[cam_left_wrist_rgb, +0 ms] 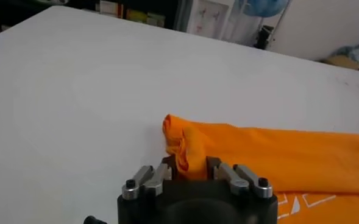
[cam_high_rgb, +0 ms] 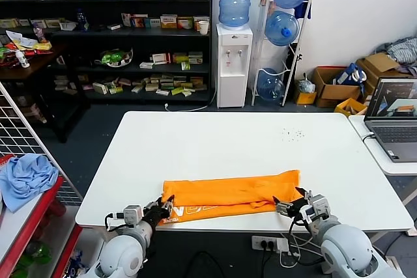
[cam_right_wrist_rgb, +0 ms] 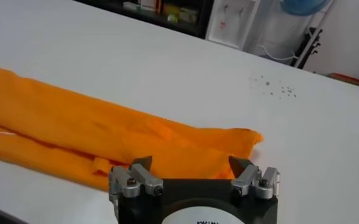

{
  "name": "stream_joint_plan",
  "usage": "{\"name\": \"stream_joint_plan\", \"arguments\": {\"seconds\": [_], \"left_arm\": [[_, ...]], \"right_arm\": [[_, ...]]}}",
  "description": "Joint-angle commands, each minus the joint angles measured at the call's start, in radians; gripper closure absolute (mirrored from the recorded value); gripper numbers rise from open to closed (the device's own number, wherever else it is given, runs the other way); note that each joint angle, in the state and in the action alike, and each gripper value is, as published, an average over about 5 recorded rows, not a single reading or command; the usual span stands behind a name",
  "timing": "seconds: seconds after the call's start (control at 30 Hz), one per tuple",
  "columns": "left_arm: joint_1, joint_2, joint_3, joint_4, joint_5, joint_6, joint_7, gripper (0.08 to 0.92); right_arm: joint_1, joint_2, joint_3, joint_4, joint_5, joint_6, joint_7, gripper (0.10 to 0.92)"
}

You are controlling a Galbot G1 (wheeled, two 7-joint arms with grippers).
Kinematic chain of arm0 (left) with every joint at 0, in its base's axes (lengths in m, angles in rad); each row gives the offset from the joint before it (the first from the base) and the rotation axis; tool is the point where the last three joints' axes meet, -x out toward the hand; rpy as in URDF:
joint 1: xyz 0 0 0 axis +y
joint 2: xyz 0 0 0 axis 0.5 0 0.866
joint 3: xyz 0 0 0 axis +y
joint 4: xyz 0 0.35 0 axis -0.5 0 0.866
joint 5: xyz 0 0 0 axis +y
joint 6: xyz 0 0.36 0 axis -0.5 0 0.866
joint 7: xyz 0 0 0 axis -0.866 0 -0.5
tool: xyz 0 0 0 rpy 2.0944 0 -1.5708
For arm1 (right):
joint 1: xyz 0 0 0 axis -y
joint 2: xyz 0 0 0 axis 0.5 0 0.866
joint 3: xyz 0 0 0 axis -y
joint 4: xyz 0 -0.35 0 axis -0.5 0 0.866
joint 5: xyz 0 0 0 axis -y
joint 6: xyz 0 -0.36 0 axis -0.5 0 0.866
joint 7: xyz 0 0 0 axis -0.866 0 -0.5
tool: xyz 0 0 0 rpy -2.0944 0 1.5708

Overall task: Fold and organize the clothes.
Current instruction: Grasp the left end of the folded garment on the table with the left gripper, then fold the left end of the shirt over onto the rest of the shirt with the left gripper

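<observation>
Where the near edge of the white bench (cam_high_rgb: 195, 141) met the robot, both grippers were positioned at the orange T-shirt (cam_high_rgb: 231, 194). The left gripper (cam_high_rgb: 164, 209) sat at the garment's left end, close to the bench's front edge. In the left wrist view, its fingers (cam_left_wrist_rgb: 214, 168) were closing on a raised fold of the orange fabric (cam_left_wrist_rgb: 188, 155), which stood up between them. The right gripper (cam_high_rgb: 289, 205) sat at the garment's right end, also near the front edge. In the right wrist view, its fingers (cam_right_wrist_rgb: 141, 165) were spread apart, one on either side of the cloth's edge (cam_right_wrist_rgb: 185, 159), and no fabric was clamped between them.

The T-shirt lay as a long, narrow band folded lengthwise, running left to right across the front part of the bench. White printed lettering (cam_high_rgb: 189, 211) showed on the lower layer near the left end. The right end of the band ended in a broad edge with a pointed corner.

Beyond the garment, a scatter of small dark specks (cam_high_rgb: 292, 135) marked the bench surface toward the far right. A light blue cloth (cam_high_rgb: 25, 177) rested on a red-edged rack to the left of the bench. An open laptop (cam_high_rgb: 394, 118) stood on a second surface to the right. A water dispenser (cam_high_rgb: 233, 56) and dark shelving (cam_high_rgb: 130, 30) stood against the far wall.
</observation>
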Motion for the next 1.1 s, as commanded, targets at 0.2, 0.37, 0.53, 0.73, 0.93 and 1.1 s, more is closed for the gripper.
{"name": "stream_joint_plan", "arguments": {"seconds": [0.2, 0.37, 0.53, 0.73, 0.93, 1.1], "left_arm": [[-0.023, 0.05, -0.022, 0.009, 0.026, -0.029, 0.021, 0.829], [-0.056, 0.137, -0.065, 0.04, 0.018, -0.028, 0.008, 0.887], [-0.108, 0.25, -0.098, 0.139, 0.033, -0.014, -0.004, 0.887], [-0.169, 0.345, -0.144, 0.242, 0.046, -0.013, 0.005, 0.887], [-0.164, 0.382, -0.152, 0.18, 0.015, 0.008, -0.008, 0.887], [-0.117, 0.359, -0.114, -0.039, -0.056, 0.059, -0.062, 0.887]], "right_arm": [[-0.001, 0.012, 0.008, 0.008, -0.004, 0.016, 0.006, 0.203], [0.002, 0.026, 0.012, 0.01, -0.021, 0.061, 0.023, 0.203], [0.002, 0.039, 0.022, 0.004, -0.056, 0.145, 0.041, 0.203], [0.002, 0.058, 0.024, -0.016, -0.096, 0.22, 0.057, 0.203], [0.01, 0.071, 0.016, -0.04, -0.112, 0.244, 0.057, 0.203], [0.027, 0.079, 0.002, -0.056, -0.122, 0.247, 0.058, 0.203]]}}
